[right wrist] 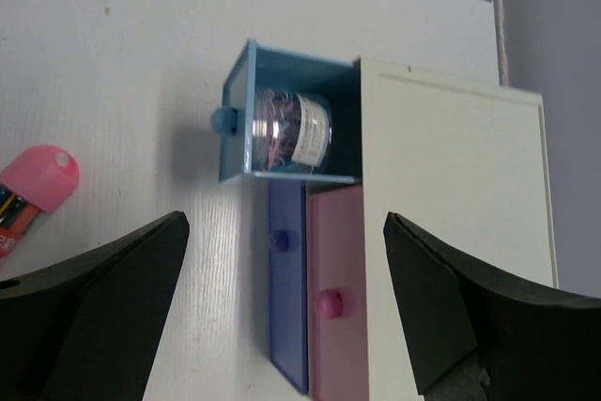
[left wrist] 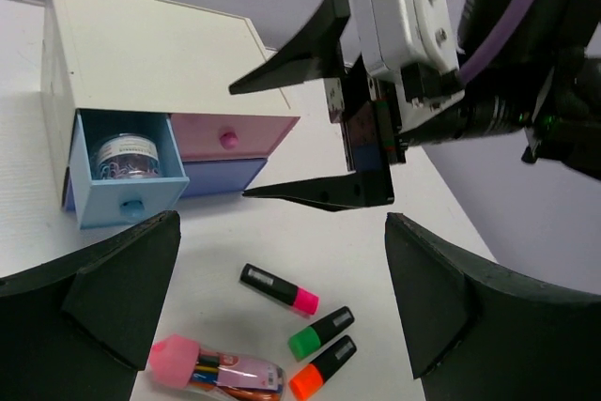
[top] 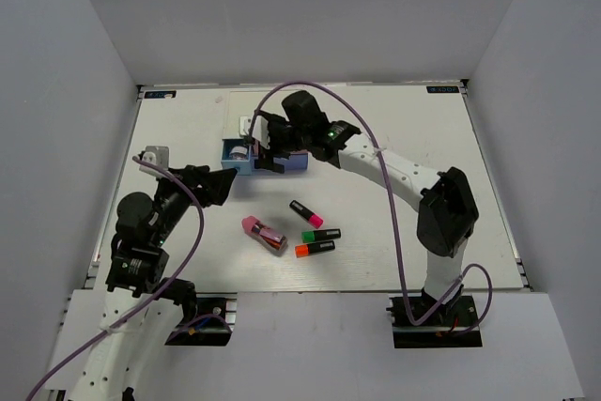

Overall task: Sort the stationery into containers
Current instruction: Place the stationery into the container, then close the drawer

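**One item stowed, four waiting**

The right gripper [left wrist: 239, 143] hovers near the pulled-out light blue drawer [left wrist: 103, 204], jaws wide and empty — the small clear pot [left wrist: 127, 157] lies inside. The left gripper [top: 218, 185] is spread too, holding nothing. Three markers [left wrist: 320, 332] and the pink-capped bottle [left wrist: 216, 371] lie on the table [top: 423, 138]. Best to lift straight up, clear of the drawer walls.

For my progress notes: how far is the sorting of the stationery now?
Done: a small jar lies in the open light blue drawer. In hand: nothing; both the right gripper and left gripper are open. Left: three markers and the pink-capped bottle on the table.
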Motion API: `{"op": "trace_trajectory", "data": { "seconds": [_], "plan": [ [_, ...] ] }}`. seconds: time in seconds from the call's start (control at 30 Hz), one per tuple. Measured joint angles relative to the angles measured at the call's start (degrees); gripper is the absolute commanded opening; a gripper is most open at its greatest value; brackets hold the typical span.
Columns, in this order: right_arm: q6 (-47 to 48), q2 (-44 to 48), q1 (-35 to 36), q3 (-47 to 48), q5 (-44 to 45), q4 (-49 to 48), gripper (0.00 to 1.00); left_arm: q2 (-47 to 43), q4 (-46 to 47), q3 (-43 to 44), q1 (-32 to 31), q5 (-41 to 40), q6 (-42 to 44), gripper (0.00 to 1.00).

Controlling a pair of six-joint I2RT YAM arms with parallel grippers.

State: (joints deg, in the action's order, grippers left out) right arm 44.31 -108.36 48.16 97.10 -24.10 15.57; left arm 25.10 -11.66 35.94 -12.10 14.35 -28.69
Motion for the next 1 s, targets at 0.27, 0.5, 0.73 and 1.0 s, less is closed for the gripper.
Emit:
{"op": "trace_trajectory", "data": {
  "seconds": [0.27, 0.5, 0.73, 1.0],
  "plan": [
    [-4.2, 7.63, -2.34, -16.15, 8.92, -9.97, 0.87, 4.11, 3.76, -2.6, 0.0, -2.08, -8.79, 0.68],
    [-7.1, 15.54, -5.2, -23.43, 9.77, -14.62, 0.21, 15.37, 9.4, -5.64, 0.0, -3.67, -16.92, 0.62],
    [-9.75, 25.03, -6.14, -32.28, 8.72, -20.0, 0.34, 20.5, 11.17, -5.75, 0.0, -7.76, -22.03, 0.88],
    [-13.79, 32.11, -6.19, -39.1, 6.45, -24.26, 0.39, 28.3, 11.08, -4.26, 0.0, -10.95, -24.81, 0.88]
  ]
}}
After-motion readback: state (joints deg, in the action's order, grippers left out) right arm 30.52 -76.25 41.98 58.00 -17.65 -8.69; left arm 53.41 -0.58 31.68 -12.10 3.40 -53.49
